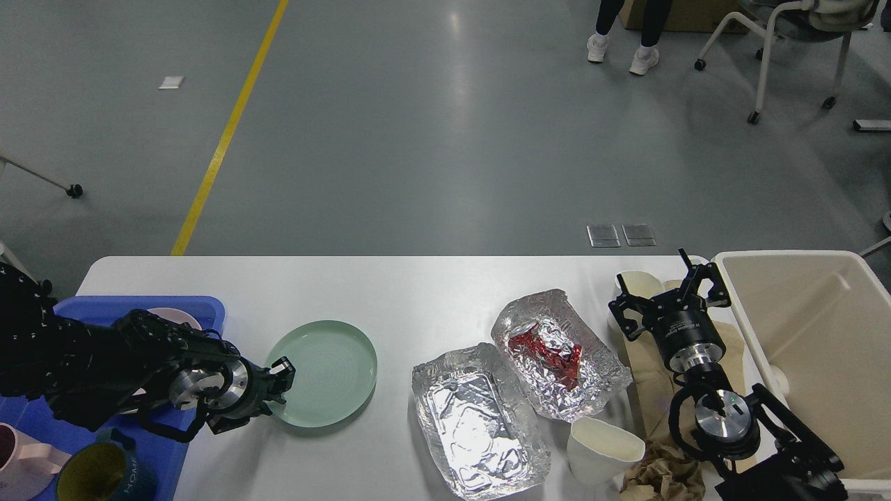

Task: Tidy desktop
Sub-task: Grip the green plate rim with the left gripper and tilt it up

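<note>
The white desktop point(418, 292) carries a pale green plate point(327, 372), an empty foil tray point(477, 421), a second foil tray point(592, 372) holding a crumpled red wrapper point(550, 351), a tipped cream cup point(602, 449) and crumpled brown paper point(661, 476). My left gripper point(278, 381) sits low at the plate's left rim, one fingertip over the edge; its dark fingers do not show whether they clamp. At the right, my right gripper point(668, 296) is open, fingers spread wide over flat brown paper point(647, 376) beside another cream cup point(637, 282).
A blue tray point(104, 306) at the left edge holds a pink bowl point(177, 316), a dark mug point(97, 473) and a pink mug point(21, 466). A cream bin point(814, 348) stands off the table's right end. A person's feet and chairs are far behind.
</note>
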